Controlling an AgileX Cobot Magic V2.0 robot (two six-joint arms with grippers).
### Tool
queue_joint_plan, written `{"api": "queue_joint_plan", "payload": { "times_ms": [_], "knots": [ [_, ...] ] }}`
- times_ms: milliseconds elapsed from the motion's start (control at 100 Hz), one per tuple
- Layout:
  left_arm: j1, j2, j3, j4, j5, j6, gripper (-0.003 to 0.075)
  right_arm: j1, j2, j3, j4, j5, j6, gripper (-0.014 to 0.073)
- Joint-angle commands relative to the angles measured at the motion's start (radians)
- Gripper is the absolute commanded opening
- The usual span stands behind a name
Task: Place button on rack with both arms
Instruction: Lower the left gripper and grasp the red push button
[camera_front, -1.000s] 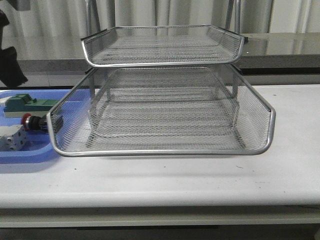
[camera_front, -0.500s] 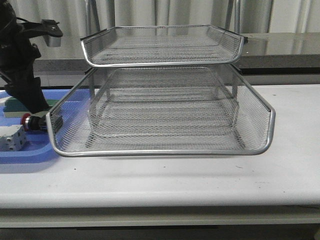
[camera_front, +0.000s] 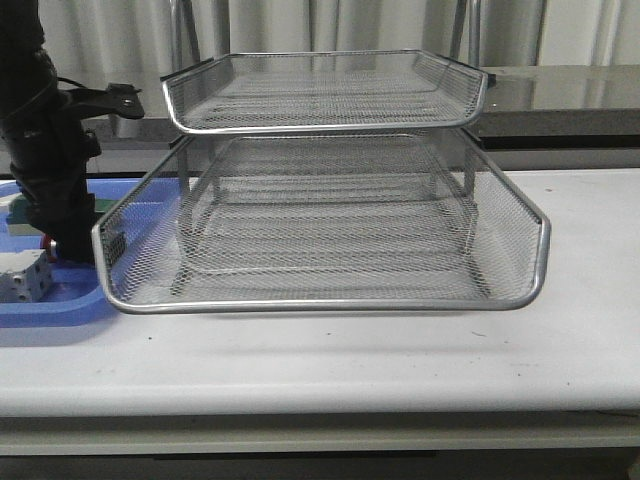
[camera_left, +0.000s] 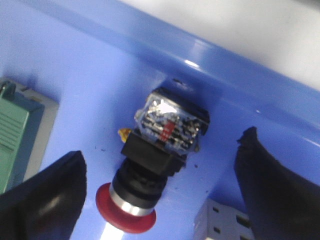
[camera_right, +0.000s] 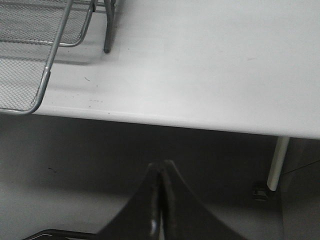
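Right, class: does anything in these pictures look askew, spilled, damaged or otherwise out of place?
Nothing stands out. The button lies on its side in the blue tray, between the left gripper and its open jaws, intact. The rack stands level on the table, and the right gripper is shut off the table's edge.

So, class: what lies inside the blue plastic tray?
The blue tray holds the button, a green block and a white boxy part. The left tool and arm cover much of the tray in the front view.

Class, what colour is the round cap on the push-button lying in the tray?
Red; the button cap shows best in the left wrist view.
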Motion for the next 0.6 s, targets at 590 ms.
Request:
{"api": "queue_joint_plan", "payload": {
  "times_ms": [590],
  "knots": [
    [-0.009,0.016,-0.042,-0.011,-0.039,0.007,0.0561,0.001,0.007,-0.033,-0.009,-0.054,-0.001,-0.0068]
  ]
}}
